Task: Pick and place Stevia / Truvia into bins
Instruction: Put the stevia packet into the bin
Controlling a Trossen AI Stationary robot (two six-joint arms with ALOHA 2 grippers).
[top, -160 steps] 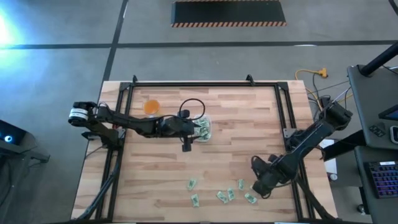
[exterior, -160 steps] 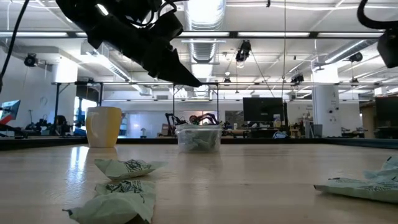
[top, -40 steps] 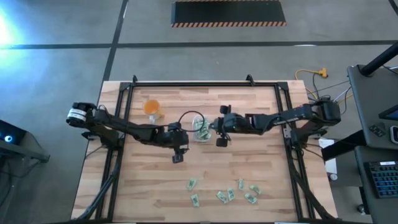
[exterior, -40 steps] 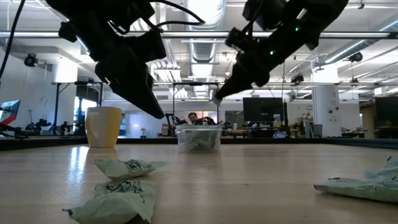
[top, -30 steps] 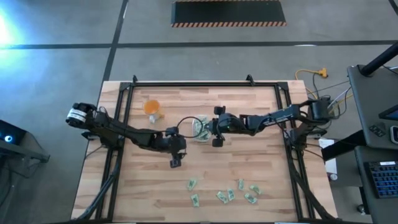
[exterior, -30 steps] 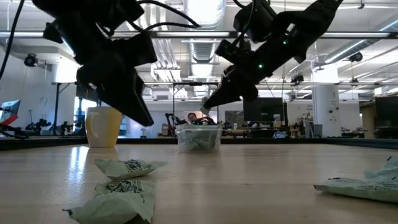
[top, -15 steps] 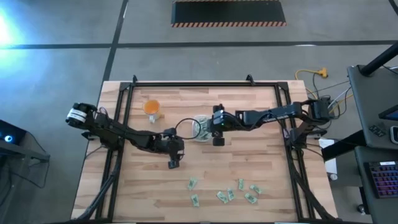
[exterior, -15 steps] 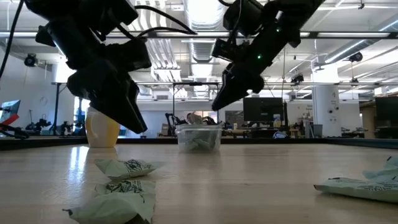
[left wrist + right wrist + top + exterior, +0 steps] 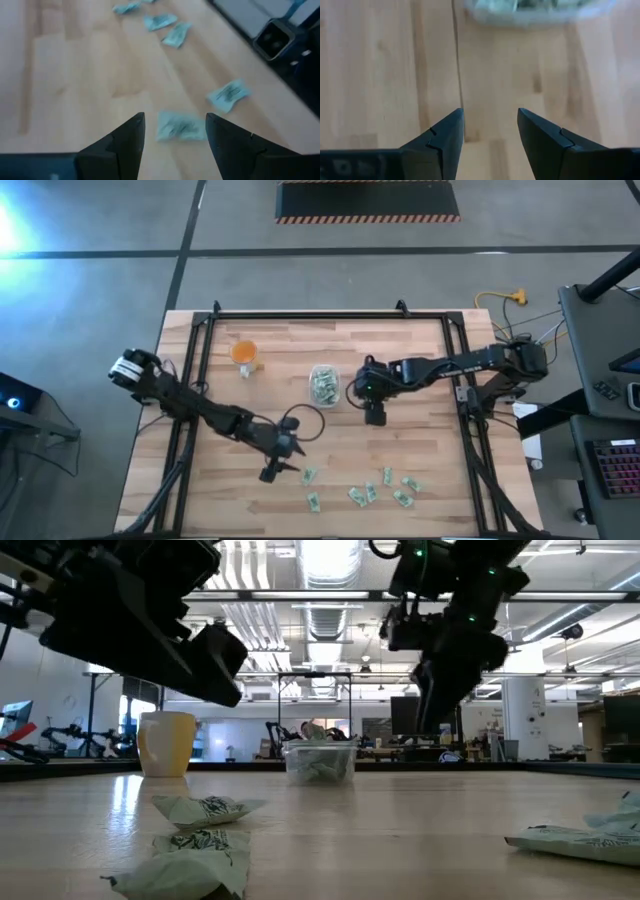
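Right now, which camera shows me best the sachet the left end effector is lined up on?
The left wrist view: the sachet lies flat between the open left end effector fingers. The high view shows it only as a speck beside the end effector. The low view cannot single it out; the right wrist view misses it.

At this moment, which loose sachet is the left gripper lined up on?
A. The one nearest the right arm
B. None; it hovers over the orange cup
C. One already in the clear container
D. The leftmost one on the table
D: the open left gripper hangs beside the leftmost sachet, and the left wrist view shows a sachet just beyond the gap between its fingers.
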